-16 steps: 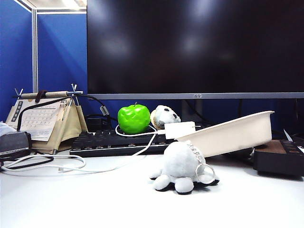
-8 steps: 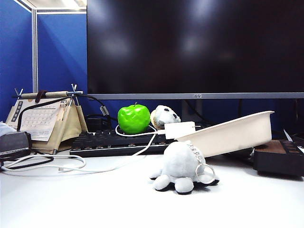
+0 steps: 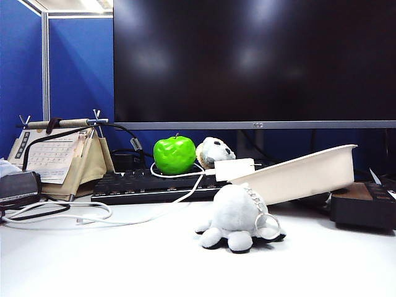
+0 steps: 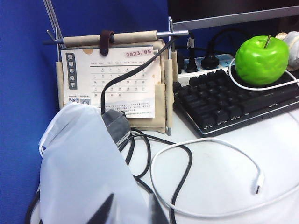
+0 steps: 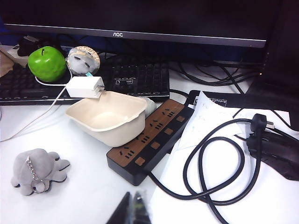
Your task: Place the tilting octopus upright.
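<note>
Left pincer [image 4: 128,212]: only its dark fingertips show at the edge of the left wrist view, over a translucent white bag [image 4: 86,172] at the counter's left end; they are slightly parted and appear to grip the bag between them. Right pincer [image 5: 131,210]: tips barely in the right wrist view, above bare counter [image 3: 124,260] near its front edge; touching nothing, spread not readable.

Surroundings, largest first:
- Monitor [image 3: 253,62], dark, spanning the back edge of the counter.
- Keyboard [image 3: 154,184], black, lying before the monitor.
- Cream tub [image 3: 303,173], empty, tilted, one side resting on the power strip [image 5: 149,142], its rim clear of the octopus.
- Desk calendar [image 3: 59,158] on a tan stand, toward the left back corner.
- Green apple [image 3: 174,154] on the keyboard's far edge.
- White-and-grey plush [image 3: 213,150] just beside the apple.
- White charger [image 3: 234,168] with its cable [image 3: 93,216] looping leftward across the counter.
- Coiled black cord [image 5: 219,163] and papers [image 5: 205,121] toward the right end.

Octopus [image 3: 238,216]: light grey, on open counter near the middle front, just beside the tub's low rim. Its head leans toward the left end of the counter, tentacles spread on the surface, keyring and chain [image 3: 263,213] hanging on the right side; eyes face away from the exterior camera. Both pincers stand well apart from it.
</note>
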{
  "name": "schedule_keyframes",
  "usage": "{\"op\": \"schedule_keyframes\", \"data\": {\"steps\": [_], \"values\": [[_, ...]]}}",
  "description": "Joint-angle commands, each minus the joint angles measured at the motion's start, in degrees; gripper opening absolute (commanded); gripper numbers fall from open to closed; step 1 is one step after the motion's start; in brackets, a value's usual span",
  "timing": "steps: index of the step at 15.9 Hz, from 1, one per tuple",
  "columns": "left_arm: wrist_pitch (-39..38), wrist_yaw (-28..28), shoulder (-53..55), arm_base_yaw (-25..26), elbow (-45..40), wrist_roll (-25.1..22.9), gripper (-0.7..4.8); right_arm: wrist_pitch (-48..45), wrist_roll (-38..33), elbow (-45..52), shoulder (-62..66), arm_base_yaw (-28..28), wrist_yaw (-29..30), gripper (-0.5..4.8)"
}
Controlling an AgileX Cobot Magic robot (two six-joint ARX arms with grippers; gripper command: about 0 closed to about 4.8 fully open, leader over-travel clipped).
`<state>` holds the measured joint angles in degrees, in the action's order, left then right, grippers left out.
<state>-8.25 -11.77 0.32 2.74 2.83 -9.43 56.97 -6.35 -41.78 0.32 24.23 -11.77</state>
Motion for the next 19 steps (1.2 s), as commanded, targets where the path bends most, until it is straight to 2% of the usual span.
{"op": "schedule_keyframes", "data": {"steps": [1, 15, 19], "values": [[1.0, 0.0, -0.1, 0.0, 0.1, 0.0, 0.97, -0.7, 0.2, -0.2, -0.1, 0.0, 0.1, -0.01], [1.0, 0.0, -0.1, 0.0, 0.1, 0.0, 0.97, -0.7, 0.2, -0.2, -0.1, -0.2, -0.1, -0.01], [1.0, 0.0, -0.1, 0.0, 0.1, 0.0, 0.97, -0.7, 0.2, -0.2, -0.1, -7.5, -0.1, -0.01]]}}
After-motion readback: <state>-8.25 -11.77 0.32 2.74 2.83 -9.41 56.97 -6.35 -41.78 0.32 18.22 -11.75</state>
